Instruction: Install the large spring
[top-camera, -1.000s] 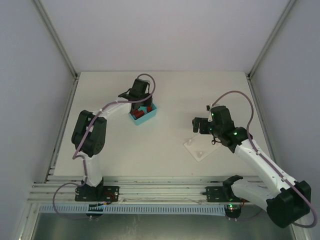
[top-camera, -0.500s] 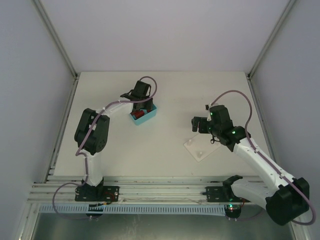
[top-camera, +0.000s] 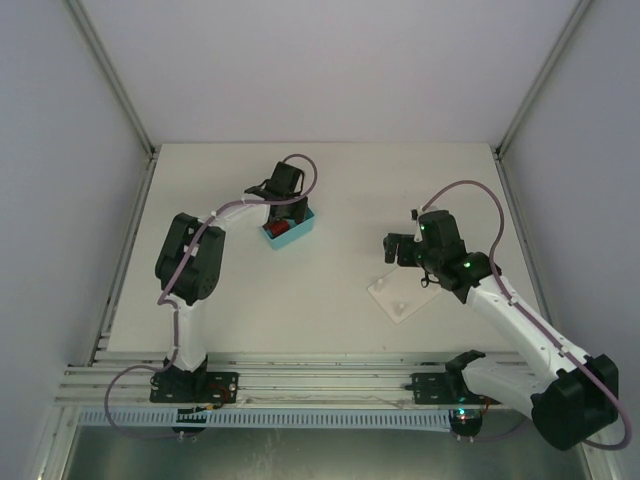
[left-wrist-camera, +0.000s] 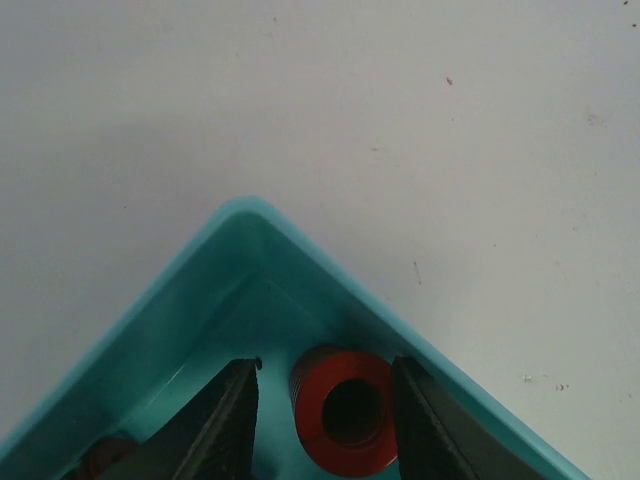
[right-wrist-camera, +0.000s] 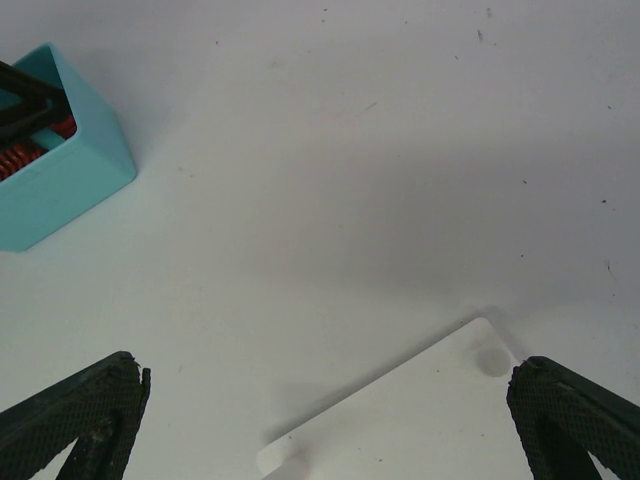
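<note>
The left arm has leaned further over the glossy teal bin, its left pincer partly apart astride the red coiled large spring inside. The right pincer gapes wide above a flat white plate.

Bright, even light from above; soft grey shadows fall on the pale surface; close wrist views look slightly soft

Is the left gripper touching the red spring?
Cannot tell. Left wrist view: the red spring sits between the jaws, a gap beside one, the other bordering it.
</note>
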